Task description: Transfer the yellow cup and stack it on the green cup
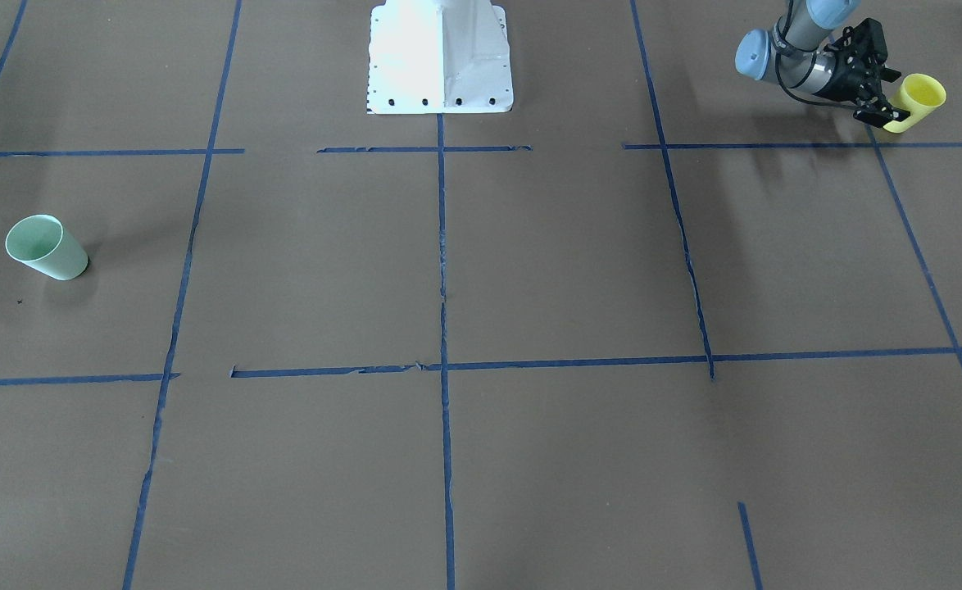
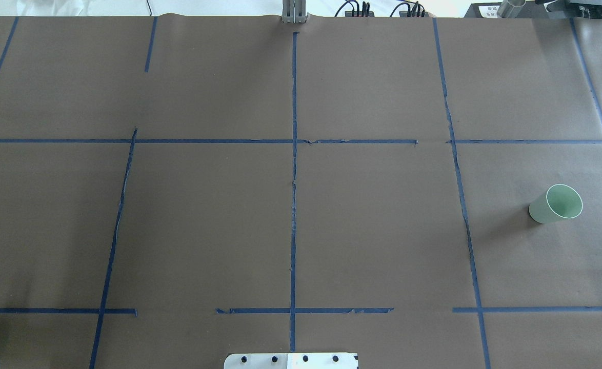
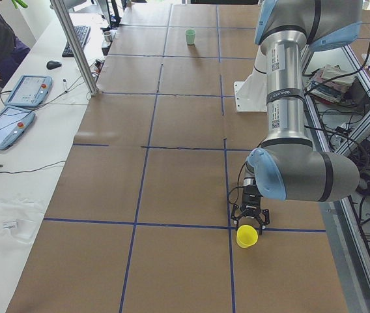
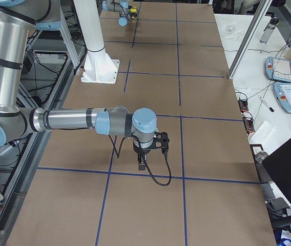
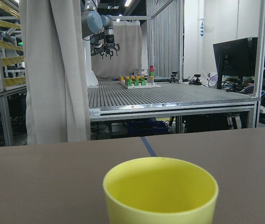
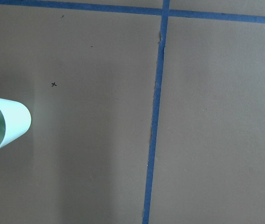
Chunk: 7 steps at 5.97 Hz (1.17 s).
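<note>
Exterior front-facing: left claw (image 1: 887,98) straddles the lower wall of the yellow cup (image 1: 922,98), upright at a tabletop (image 1: 530,270) corner; whether it pinches, cannot tell. Green cup (image 1: 45,247) stands well apart at the opposite end. Right claw (image 4: 141,165) hangs near it, spread not discernible.

1. I see the yellow cup (image 1: 915,102), a small bright tumbler, smooth and tapered, upright and empty at the left end of the table (image 1: 530,262).
2. The green cup (image 1: 45,248), pale mint, same shape, stands upright and empty at the right end, well apart.
</note>
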Tool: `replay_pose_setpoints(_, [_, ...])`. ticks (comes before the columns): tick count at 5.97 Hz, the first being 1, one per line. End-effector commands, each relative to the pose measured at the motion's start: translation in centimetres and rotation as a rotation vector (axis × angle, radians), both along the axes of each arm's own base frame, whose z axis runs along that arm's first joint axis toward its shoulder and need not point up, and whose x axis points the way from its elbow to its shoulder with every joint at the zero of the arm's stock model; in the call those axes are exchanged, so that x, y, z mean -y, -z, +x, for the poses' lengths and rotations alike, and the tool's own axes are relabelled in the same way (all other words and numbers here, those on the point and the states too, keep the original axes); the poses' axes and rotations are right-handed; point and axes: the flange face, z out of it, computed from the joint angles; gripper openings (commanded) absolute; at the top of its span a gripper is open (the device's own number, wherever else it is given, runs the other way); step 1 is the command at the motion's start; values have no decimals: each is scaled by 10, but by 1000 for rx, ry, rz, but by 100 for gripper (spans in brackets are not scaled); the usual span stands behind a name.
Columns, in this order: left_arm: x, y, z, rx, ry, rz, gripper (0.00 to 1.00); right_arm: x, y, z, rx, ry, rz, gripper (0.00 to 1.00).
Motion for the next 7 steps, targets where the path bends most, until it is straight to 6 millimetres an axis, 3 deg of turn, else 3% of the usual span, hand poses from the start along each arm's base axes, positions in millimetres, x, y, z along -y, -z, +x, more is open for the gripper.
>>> replay_pose_setpoints(1, [0,-4,-3,11,-19,-9,100,0,2,1,0,-2,3,100])
replay_pose_setpoints(3, [1,-30,-8,24,-24,-9,100,0,2,1,0,-2,3,100])
replay_pose_setpoints(7, [2,-63,-21,52,-27,-3,100,-1,2,1,0,-2,3,100])
